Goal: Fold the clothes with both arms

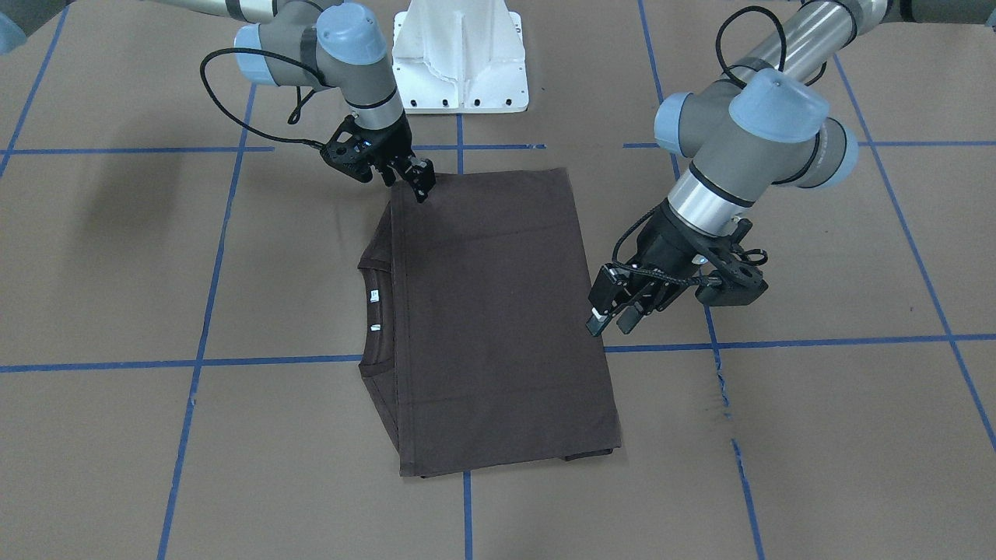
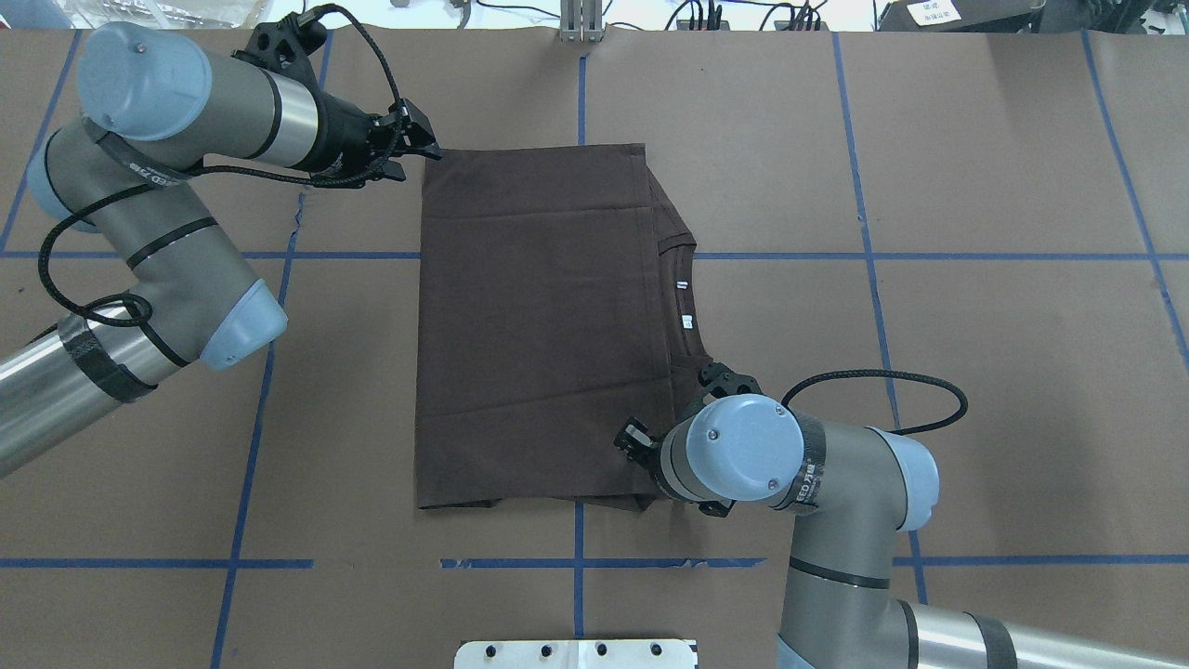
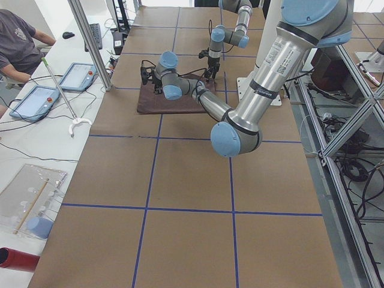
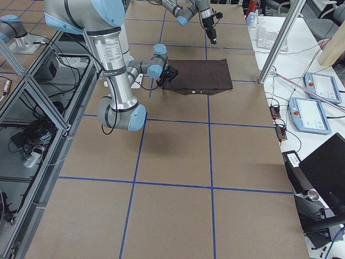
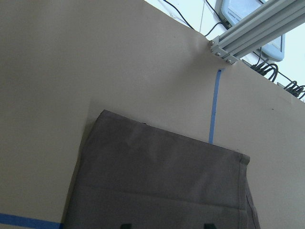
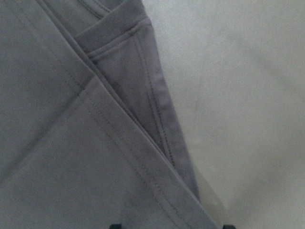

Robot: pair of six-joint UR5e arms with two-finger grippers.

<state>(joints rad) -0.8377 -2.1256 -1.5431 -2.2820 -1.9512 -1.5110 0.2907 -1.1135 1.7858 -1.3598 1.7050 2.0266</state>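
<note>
The dark grey-brown T-shirt (image 2: pixel 539 325) lies flat on the brown table, folded into a rectangle. Its ribbed collar (image 2: pixel 683 307) and white neck tags (image 2: pixel 685 321) show on the robot's right side. My left gripper (image 1: pixel 615 315) hangs open above the shirt's far left corner (image 2: pixel 427 153), holding nothing. In the left wrist view the shirt (image 5: pixel 157 181) lies well below. My right gripper (image 1: pixel 416 183) is open, low over the near right corner, where the shirt's bottom hem (image 6: pixel 128 81) and bare table fill its wrist view. In the overhead view its wrist hides it.
The white bolted pedestal (image 1: pixel 459 54) stands just behind the shirt on the robot's side. Blue tape lines (image 2: pixel 576 255) grid the table. A seated person (image 3: pixel 18 42) and control tablets (image 3: pixel 36 99) are at a side bench beyond an aluminium post (image 3: pixel 90 42).
</note>
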